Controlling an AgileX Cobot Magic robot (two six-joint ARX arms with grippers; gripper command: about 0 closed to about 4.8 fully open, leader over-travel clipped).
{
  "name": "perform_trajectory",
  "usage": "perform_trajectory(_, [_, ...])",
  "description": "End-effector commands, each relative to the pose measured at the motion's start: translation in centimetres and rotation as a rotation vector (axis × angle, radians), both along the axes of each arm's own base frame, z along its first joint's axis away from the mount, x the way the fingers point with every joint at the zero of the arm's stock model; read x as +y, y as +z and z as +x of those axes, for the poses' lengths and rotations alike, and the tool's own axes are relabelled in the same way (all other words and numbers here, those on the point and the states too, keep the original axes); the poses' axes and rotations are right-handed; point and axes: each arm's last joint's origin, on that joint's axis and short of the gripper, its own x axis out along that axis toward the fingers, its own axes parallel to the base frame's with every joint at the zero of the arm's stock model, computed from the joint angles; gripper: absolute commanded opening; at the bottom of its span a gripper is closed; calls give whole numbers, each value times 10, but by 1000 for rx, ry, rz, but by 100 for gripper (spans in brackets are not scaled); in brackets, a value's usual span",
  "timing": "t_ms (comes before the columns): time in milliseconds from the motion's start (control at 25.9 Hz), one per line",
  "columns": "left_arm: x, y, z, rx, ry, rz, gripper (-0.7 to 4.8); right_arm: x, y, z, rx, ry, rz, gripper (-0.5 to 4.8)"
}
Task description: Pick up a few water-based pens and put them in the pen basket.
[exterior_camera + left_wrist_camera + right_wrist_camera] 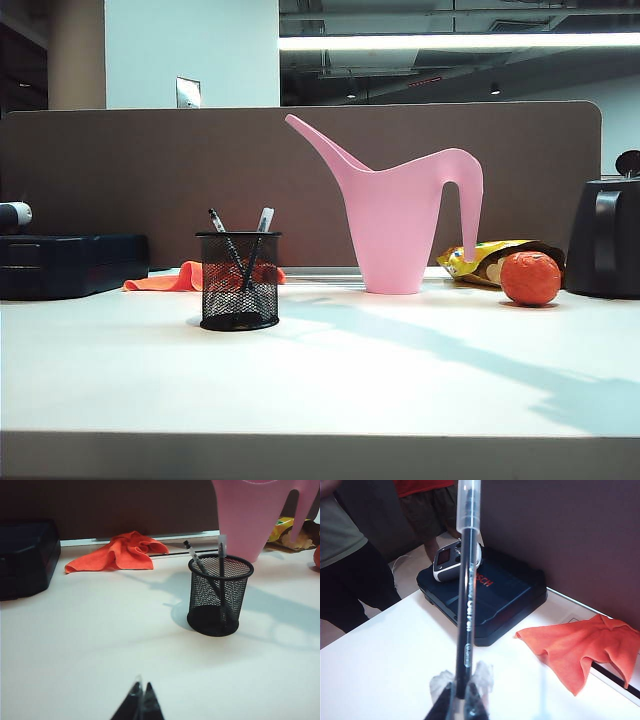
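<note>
- Exterior view: the pen basket (239,281) stood upright on the surface (320,380) beside the pink watering can (400,215), two water-based pens (240,255) leaning on its rim; neither arm showed.
- Left wrist view: the left gripper (140,700) hung low, jaws together and empty, near the basket.
- Right wrist view: the right gripper (462,692), jaws clamped on a third pen's (467,605) lower end, kept it upright, probably for dropping in.

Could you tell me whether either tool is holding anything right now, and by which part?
The right tool is shut on a water-based pen, gripping its lower end opposite the clear cap. The left tool is shut and holds nothing.
</note>
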Motion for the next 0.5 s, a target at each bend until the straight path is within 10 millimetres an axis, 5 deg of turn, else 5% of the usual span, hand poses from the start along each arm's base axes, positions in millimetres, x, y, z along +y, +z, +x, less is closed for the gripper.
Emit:
perform_trajectory(39, [0, 2, 0, -13, 1, -4, -4, -4, 13, -6, -55, 0, 32, -9])
perform_trajectory(502, [0, 2, 0, -13, 1, -4, -4, -3, 23, -1, -102, 11, 59, -9])
